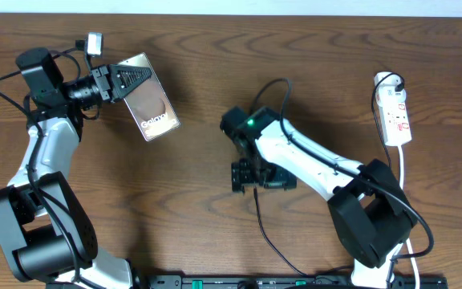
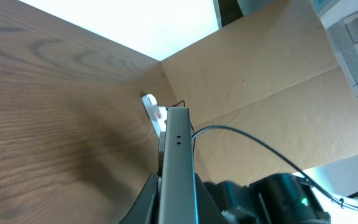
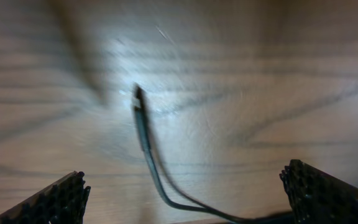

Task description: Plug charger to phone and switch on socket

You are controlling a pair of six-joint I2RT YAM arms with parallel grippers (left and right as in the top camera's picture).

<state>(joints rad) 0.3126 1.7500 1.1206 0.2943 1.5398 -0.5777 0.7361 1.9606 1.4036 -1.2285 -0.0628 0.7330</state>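
My left gripper [image 1: 133,79] is shut on one end of the phone [image 1: 155,108], a flat bronze-screened slab with white "Galaxy" lettering, held at the table's far left. In the left wrist view the phone [image 2: 178,155] shows edge-on between the jaws [image 2: 178,211]. My right gripper [image 1: 257,177] is open at mid table, pointing down over the charger cable [image 1: 267,233]. In the right wrist view the thin black cable [image 3: 146,140] ends in a small plug tip [image 3: 138,93] on the wood, between the wide-spread fingers [image 3: 188,199], untouched. The white socket strip [image 1: 395,112] lies at the far right.
The strip's white cord [image 1: 405,172] runs down the right side toward the front. A black cable is plugged into the strip's top end [image 1: 393,80]. In the left wrist view, cardboard walls [image 2: 260,81] stand beyond the table and the strip [image 2: 154,112] shows far off.
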